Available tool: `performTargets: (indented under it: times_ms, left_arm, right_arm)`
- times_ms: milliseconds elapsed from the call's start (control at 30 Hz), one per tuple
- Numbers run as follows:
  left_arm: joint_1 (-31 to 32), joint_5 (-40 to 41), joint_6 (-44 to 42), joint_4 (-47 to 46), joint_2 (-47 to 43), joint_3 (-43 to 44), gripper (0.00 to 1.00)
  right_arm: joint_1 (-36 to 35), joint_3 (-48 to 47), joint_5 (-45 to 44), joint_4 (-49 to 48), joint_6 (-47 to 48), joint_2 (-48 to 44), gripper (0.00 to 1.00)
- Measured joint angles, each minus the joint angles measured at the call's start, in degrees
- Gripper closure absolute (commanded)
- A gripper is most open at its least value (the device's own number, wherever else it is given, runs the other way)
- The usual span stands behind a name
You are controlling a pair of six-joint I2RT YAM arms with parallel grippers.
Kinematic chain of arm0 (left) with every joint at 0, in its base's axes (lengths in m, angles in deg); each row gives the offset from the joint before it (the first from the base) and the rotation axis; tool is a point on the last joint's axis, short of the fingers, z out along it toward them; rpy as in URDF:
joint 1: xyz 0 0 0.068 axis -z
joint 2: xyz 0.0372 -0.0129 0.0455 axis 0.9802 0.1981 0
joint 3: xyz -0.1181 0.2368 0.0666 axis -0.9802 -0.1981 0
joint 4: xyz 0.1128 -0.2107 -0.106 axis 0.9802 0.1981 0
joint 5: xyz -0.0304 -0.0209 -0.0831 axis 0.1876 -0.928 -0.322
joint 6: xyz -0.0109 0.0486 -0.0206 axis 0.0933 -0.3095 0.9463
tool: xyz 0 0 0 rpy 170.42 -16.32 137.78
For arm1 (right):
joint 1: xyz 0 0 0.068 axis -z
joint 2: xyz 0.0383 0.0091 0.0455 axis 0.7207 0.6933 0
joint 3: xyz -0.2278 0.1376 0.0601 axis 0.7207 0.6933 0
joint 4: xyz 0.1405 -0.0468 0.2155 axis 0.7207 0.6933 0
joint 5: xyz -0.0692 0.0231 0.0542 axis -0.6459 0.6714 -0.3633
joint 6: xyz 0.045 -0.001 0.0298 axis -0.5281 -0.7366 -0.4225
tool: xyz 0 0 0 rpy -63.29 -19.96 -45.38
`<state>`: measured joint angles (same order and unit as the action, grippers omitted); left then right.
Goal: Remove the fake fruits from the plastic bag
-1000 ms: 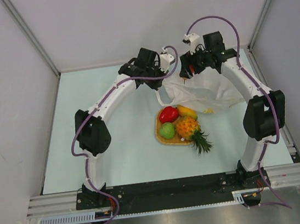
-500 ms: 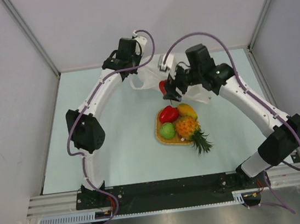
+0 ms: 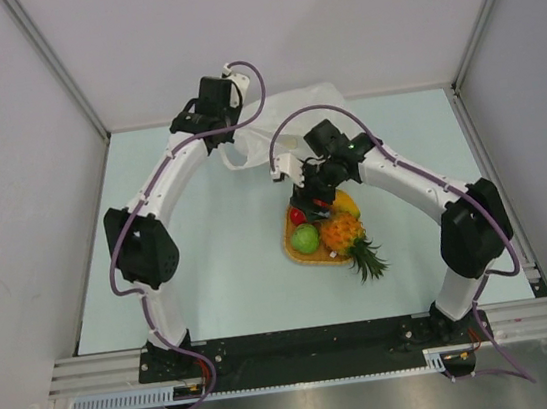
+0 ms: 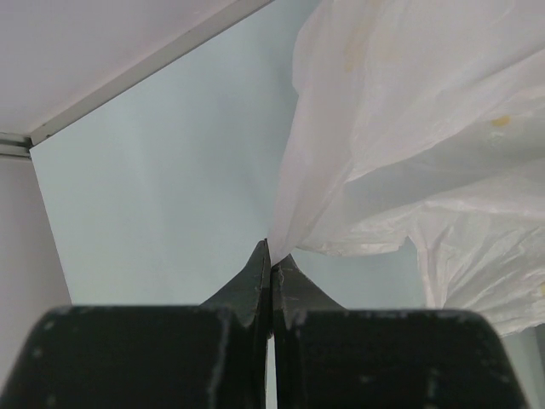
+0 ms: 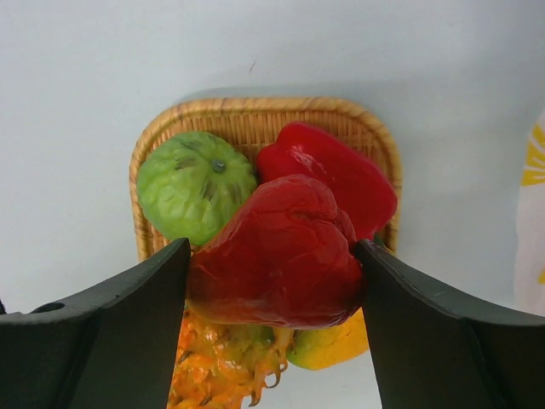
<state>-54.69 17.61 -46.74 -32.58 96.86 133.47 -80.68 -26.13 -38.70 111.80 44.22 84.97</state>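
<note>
Right wrist: right gripper (image 5: 272, 256) is clamping a red fruit (image 5: 285, 226) over the crowded tray (image 5: 255, 106), risking roll-off on release; left gripper (image 4: 270, 256) is pinching the plastic bag (image 4: 409, 128).

No text, label, brand, number or sign could be read in any of the views. The plastic bag (image 4: 409, 128) carried a few faint yellow marks (image 4: 501, 122), which showed through its film in the left wrist view and as short strokes at the edge of the right wrist view. They formed no legible letters.
</note>
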Motion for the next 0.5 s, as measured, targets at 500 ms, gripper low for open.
performTargets:
  times_ms: [500]
  left_arm:
    - [0.00, -0.92, 0.00, 0.00, -0.59, -0.61, 1.00]
  right_arm:
    - [-0.59, 0.02, -5.68, 0.72, 27.12, 0.15, 0.44]
